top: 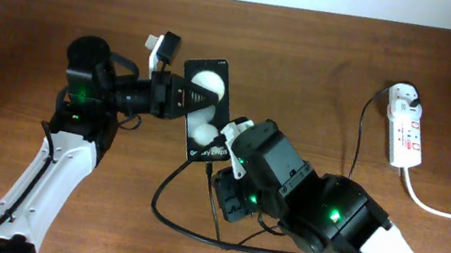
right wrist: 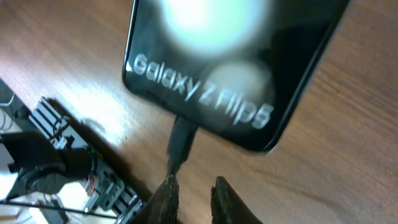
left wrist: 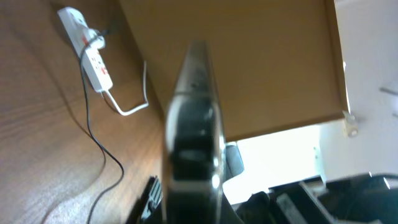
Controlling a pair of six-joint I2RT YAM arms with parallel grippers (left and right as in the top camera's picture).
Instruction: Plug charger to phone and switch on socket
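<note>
The black phone [top: 203,109] is lifted off the table, tilted, with my left gripper [top: 192,95] shut on its upper part. In the left wrist view the phone [left wrist: 194,118] shows edge-on and blurred. In the right wrist view the phone [right wrist: 236,56] fills the top, and the charger's connector tip [right wrist: 180,140] sits in its bottom edge. My right gripper [right wrist: 193,190] stands just behind the connector, its jaws slightly apart with nothing between them. The black charger cable [top: 161,199] loops across the table to the white plug adapter [top: 404,91] on the socket [top: 409,131].
The socket's thick white cord [top: 443,210] runs off to the right edge. The socket [left wrist: 87,46] also shows far off in the left wrist view, with the thin cable [left wrist: 93,134] trailing from it. My right arm [top: 322,213] lies over the cable loop.
</note>
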